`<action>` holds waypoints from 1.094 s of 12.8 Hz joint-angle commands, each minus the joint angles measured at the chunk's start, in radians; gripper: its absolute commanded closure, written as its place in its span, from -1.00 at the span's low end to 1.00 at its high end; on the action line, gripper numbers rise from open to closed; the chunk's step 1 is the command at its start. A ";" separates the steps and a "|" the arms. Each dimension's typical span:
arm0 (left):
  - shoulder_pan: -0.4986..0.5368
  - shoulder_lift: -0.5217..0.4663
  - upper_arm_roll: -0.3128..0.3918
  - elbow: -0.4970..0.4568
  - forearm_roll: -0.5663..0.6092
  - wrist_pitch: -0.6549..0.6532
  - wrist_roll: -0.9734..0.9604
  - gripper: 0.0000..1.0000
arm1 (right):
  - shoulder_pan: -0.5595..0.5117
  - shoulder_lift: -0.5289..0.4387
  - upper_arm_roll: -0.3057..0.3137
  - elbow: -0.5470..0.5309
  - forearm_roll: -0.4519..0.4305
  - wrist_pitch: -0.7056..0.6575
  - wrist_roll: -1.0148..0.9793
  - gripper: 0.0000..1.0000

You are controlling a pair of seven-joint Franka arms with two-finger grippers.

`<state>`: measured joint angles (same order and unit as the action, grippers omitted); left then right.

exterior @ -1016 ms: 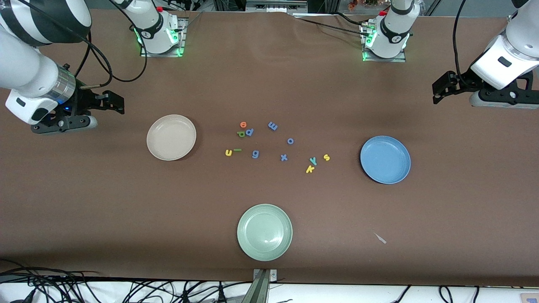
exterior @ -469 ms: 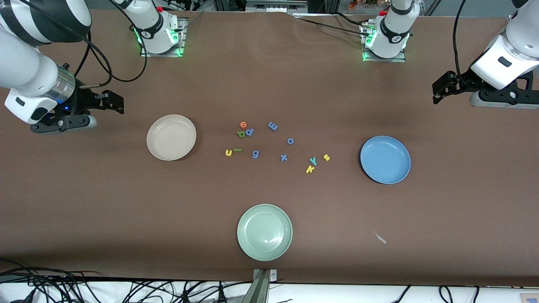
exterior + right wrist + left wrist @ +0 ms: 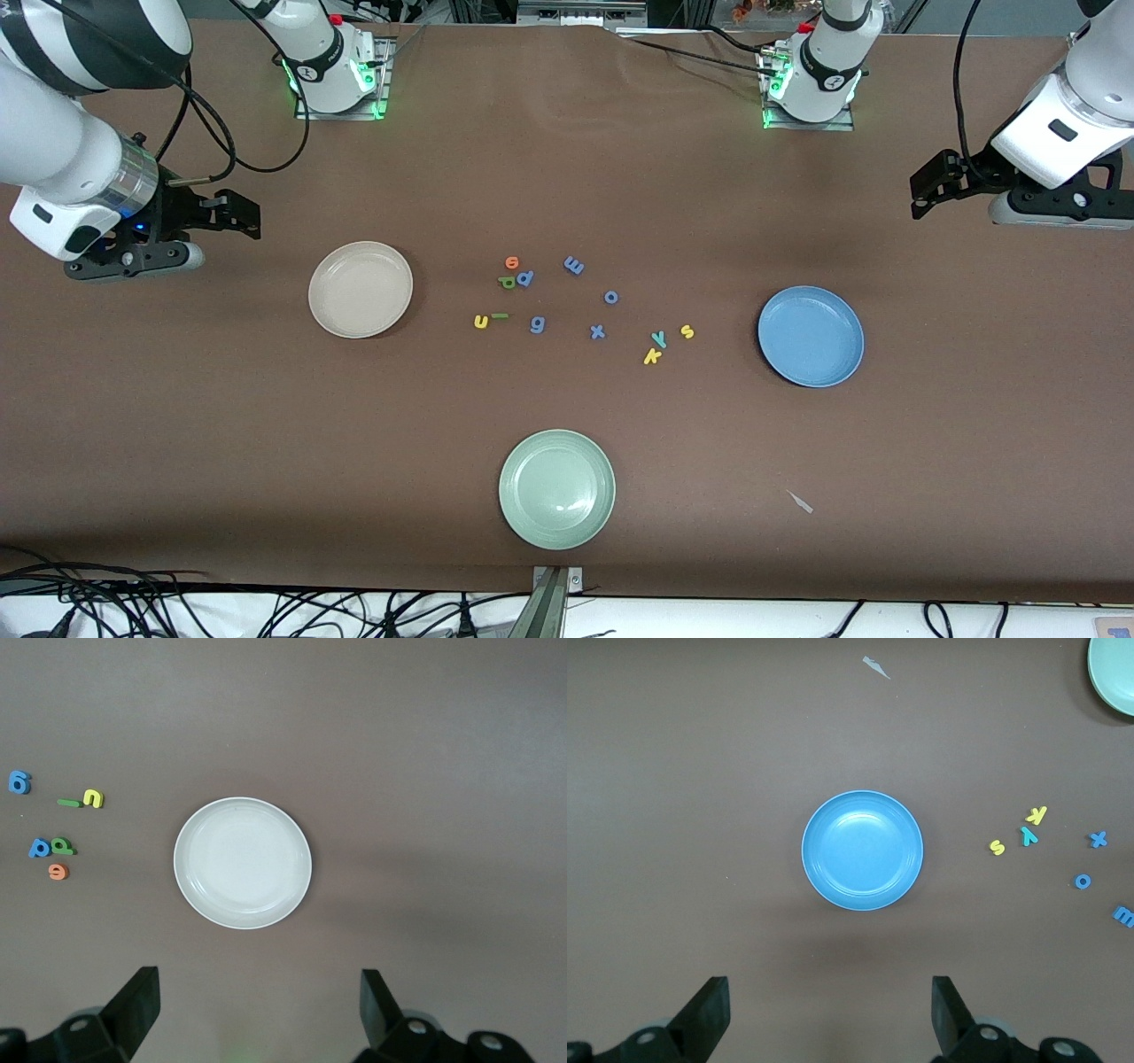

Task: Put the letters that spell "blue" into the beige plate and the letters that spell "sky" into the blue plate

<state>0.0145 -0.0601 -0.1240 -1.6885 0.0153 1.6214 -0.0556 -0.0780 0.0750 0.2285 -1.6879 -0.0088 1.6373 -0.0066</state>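
both jaws wide apart, empty

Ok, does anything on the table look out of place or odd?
One thing: a small pale scrap lies on the table, nearer the front camera than the blue plate. It looks like stray litter, not a letter. The plates sit flat and hold nothing, and the letters lie loose between them.

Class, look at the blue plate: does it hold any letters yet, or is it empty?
Empty. The blue plate shows only bare blue inside; the yellow s, teal y and yellow k lie on the table beside it.
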 commanded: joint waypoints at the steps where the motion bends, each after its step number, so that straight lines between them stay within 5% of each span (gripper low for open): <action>1: 0.007 -0.003 -0.003 0.013 0.012 -0.028 0.014 -1.00 | -0.005 -0.020 0.003 -0.004 -0.013 -0.017 -0.004 -1.00; 9: 0.007 -0.003 -0.003 0.013 0.012 -0.028 0.013 -1.00 | -0.003 -0.021 0.000 -0.004 -0.016 -0.016 -0.006 -1.00; 14: 0.007 -0.003 -0.005 0.013 0.012 -0.028 0.013 -1.00 | 0.056 -0.023 -0.077 -0.006 -0.019 -0.016 -0.009 -1.00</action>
<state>0.0157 -0.0601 -0.1240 -1.6885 0.0153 1.6108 -0.0556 -0.0490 0.0712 0.1802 -1.6879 -0.0139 1.6361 -0.0070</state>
